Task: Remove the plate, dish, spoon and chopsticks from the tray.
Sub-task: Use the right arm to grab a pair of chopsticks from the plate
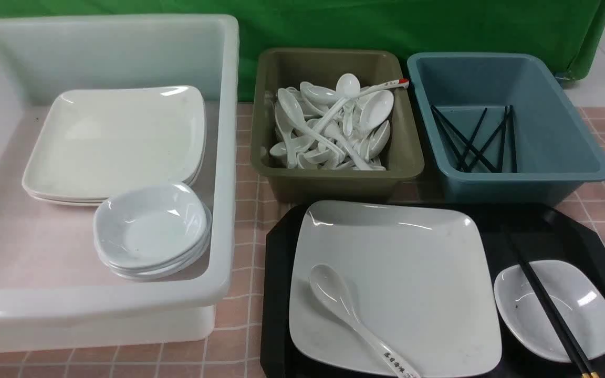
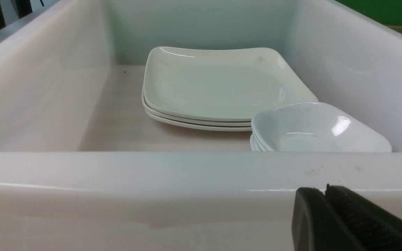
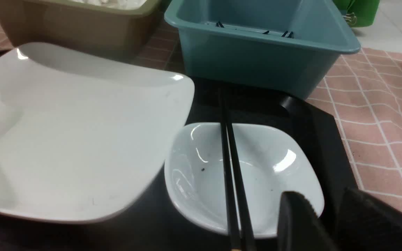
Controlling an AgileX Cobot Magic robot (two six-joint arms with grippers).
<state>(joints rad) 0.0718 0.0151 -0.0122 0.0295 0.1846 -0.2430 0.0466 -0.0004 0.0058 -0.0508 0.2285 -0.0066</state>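
Nothing is off the tray (image 1: 570,231) yet, so this looks like the opening step. Nearest, the right gripper (image 3: 321,200), jaws apart and empty, hovers just beside the chopsticks (image 3: 230,167), which lie across the dish (image 3: 274,164). Alongside, the spoon (image 1: 344,310) rests on the plate (image 1: 413,262). The left gripper (image 2: 326,195), jaws together, sits before the white tub (image 2: 152,170). The likely next move is to pinch the thin chopsticks squarely and carry them to the blue tub (image 1: 544,131) beyond.

White plate (image 1: 402,283), dish (image 1: 591,315) and spoon (image 1: 330,290); black tray (image 1: 277,294) and gold-tipped black chopsticks (image 1: 544,301); pink checked counter (image 1: 239,320).
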